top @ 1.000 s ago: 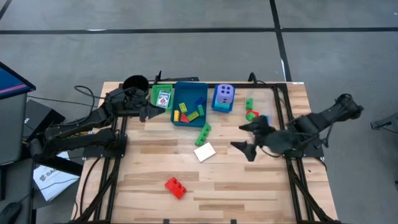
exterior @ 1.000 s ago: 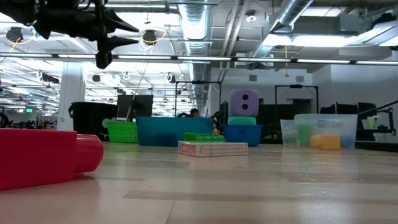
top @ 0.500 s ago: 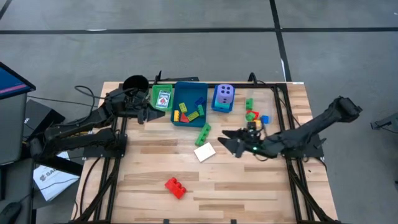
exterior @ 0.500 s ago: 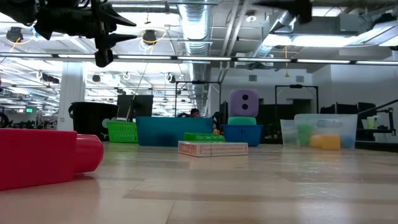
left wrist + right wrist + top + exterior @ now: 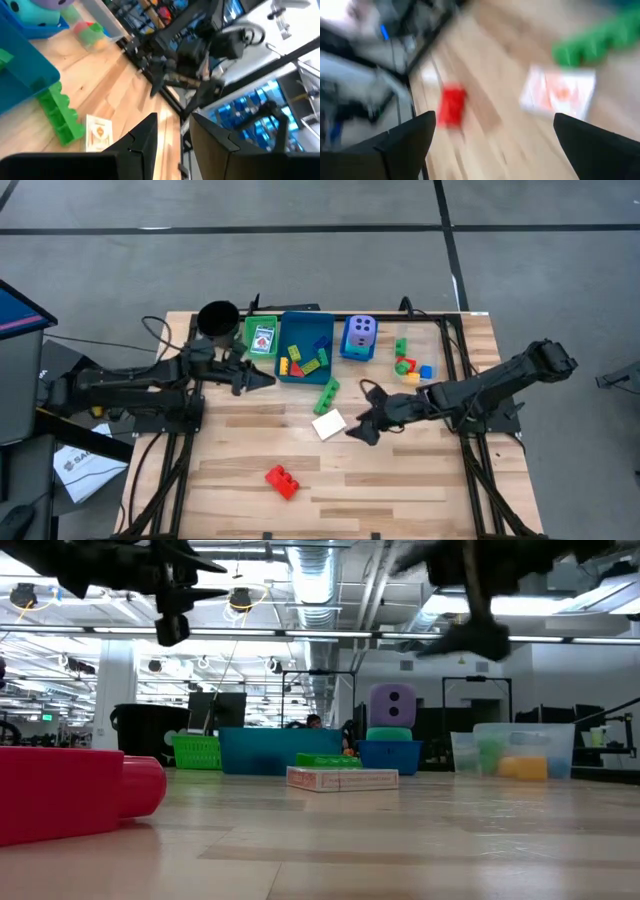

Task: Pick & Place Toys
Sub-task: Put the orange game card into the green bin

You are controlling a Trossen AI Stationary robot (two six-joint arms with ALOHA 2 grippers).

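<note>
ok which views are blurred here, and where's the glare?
Right wrist view: heavy motion smear, though the red brick, white card and green brick stay recognisable. Left wrist view: mild softness, worst in the background. Low view: near red brick out of focus, right end effector smeared, ceiling lights glaring. High view: sharp and evenly lit.

Two slim arms, matte black throughout, built of tubular links between bulkier rounded joints. Thin black cable looping off the left arm (image 5: 130, 377) near its wrist. Right arm (image 5: 490, 385) bending at a bulbous elbow joint. Each gripper tipped with two flat, tapering, wedge-shaped black fingers (image 5: 145, 137).
</note>
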